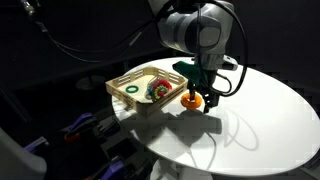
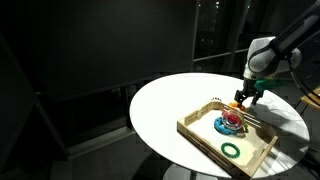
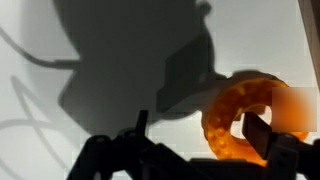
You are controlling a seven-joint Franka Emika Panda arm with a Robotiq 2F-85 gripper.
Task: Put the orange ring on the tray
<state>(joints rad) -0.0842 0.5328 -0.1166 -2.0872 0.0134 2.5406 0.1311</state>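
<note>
The claw (image 1: pixel 194 97) is starting to close on the orange ring (image 3: pixel 243 119), just beside the tray (image 2: pixel 200 129), so gripping it, carrying it over and releasing remain.

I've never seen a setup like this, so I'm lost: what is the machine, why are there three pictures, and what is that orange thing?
It is a single robot arm steered by a person. Two cameras watch from outside; the third sits on the wrist, looking down past the gripper. On the round white table stands a shallow wooden tray holding a green ring and a red ring on a coloured piece. The orange ring is about to be pinched in the gripper, one finger through its hole, beside the tray, not yet in it.
</note>
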